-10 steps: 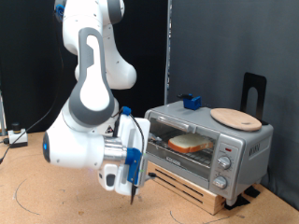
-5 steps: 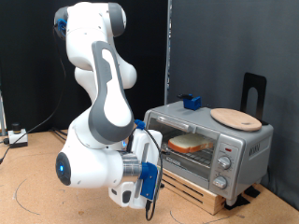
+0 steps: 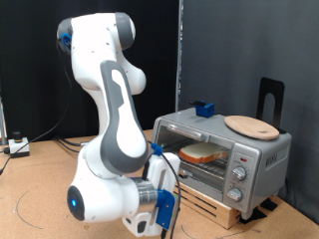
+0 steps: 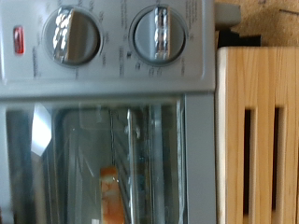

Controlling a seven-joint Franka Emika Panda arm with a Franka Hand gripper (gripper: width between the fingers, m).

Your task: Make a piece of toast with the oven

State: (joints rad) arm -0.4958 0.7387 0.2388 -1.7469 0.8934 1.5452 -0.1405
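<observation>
A: Where was the toast (image 3: 202, 153)?
B: Inside the oven (image 3: 221, 154), on the rack behind the closed glass door.

A: And the gripper (image 3: 164, 213)?
B: Low, left of the oven, near its wooden base (image 3: 211, 205); its fingers were fully open.

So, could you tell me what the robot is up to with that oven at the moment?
The piece of toast already lies on the rack inside the oven, behind its shut glass door. The arm is bent low in front of the oven, with the gripper down near the wooden base at the exterior view's bottom. The wrist camera looks closely at the oven front: two round knobs and the glass door. A round wooden plate sits on top. The gripper holds nothing visible.
</observation>
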